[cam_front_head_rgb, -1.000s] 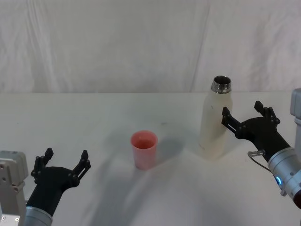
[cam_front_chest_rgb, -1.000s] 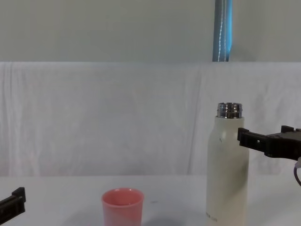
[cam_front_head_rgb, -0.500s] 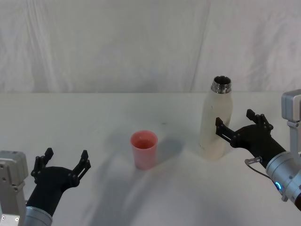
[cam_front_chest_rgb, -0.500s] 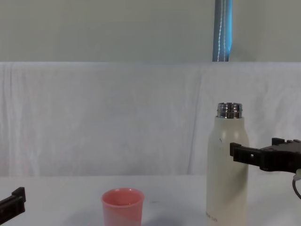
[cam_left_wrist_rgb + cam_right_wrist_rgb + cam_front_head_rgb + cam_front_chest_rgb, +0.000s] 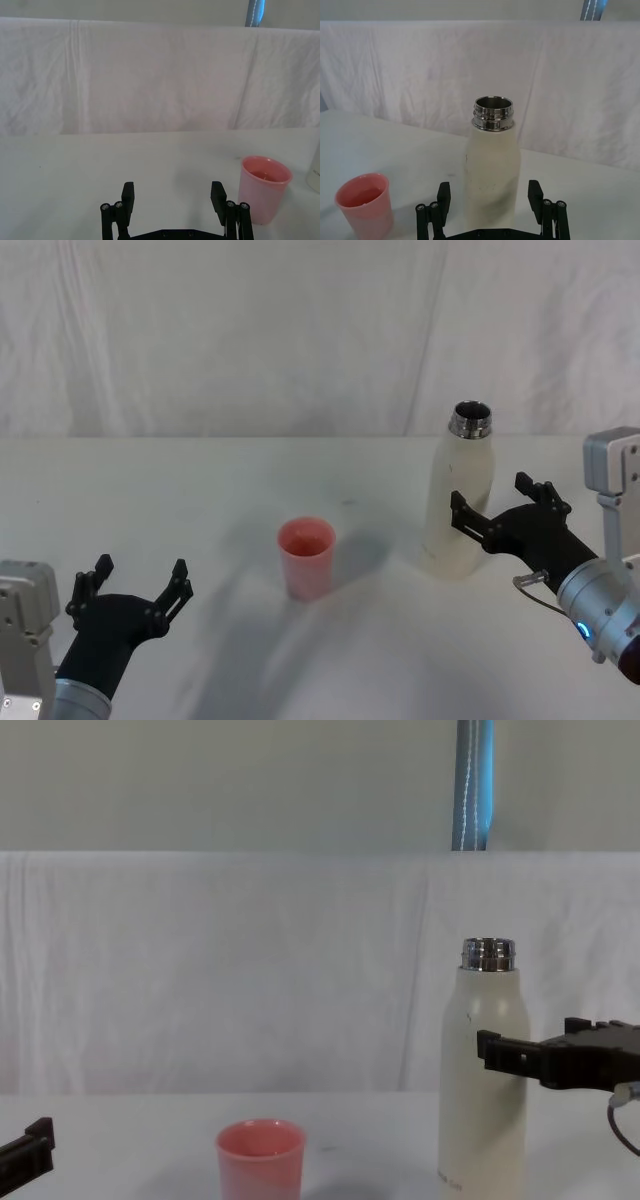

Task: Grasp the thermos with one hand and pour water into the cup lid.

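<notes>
With the spread right claw (image 5: 500, 510) straddling the thermos (image 5: 455, 495), seat it squarely mid-body before clenching, ahead of tilting.

The thermos (image 5: 484, 1070) lost its base to the chest view's lower edge, its small grey print stayed unreadable, and the left end effector (image 5: 25, 1152) showed there as one fingertip at the frame's corner.
</notes>
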`<state>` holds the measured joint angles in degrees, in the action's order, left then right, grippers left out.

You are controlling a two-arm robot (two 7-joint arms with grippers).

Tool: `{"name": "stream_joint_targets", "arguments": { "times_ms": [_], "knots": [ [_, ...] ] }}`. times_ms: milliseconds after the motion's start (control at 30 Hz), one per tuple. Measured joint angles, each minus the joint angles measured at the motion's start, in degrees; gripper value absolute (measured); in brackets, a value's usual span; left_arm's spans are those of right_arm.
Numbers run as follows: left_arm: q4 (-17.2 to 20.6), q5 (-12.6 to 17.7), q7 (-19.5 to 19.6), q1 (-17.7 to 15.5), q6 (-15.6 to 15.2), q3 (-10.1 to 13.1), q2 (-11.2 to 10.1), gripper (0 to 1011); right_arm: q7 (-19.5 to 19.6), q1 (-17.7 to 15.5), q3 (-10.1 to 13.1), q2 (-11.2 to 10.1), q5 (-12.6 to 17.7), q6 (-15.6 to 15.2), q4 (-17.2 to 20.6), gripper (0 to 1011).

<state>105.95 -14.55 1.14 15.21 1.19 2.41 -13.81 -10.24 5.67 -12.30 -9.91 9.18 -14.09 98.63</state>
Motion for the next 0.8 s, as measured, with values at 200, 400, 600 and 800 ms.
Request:
{"name": "stream_joint_targets", "arguments": {
  "times_ms": [200, 400, 600, 800],
  "knots": [
    [0.0, 0.0, 0.0, 0.0, 0.0, 0.0, 0.0, 1001, -0.3, 1.3, -0.5, 0.0, -0.3, 0.4, -1.8, 1001],
    [0.0, 0.0, 0.0, 0.0, 0.0, 0.0, 0.0, 1001, -0.4, 2.8, -1.1, 0.3, -0.8, 1.3, -4.1, 1001],
    [0.0, 0.0, 0.0, 0.0, 0.0, 0.0, 0.0, 1001, -0.4, 3.9, -1.5, 0.8, -1.1, 1.9, -5.8, 1001],
    [0.0, 0.0, 0.0, 0.0, 0.0, 0.0, 0.0, 1001, -0.3, 4.9, -1.5, 1.3, -1.3, 2.3, -7.4, 1001]
  ]
}}
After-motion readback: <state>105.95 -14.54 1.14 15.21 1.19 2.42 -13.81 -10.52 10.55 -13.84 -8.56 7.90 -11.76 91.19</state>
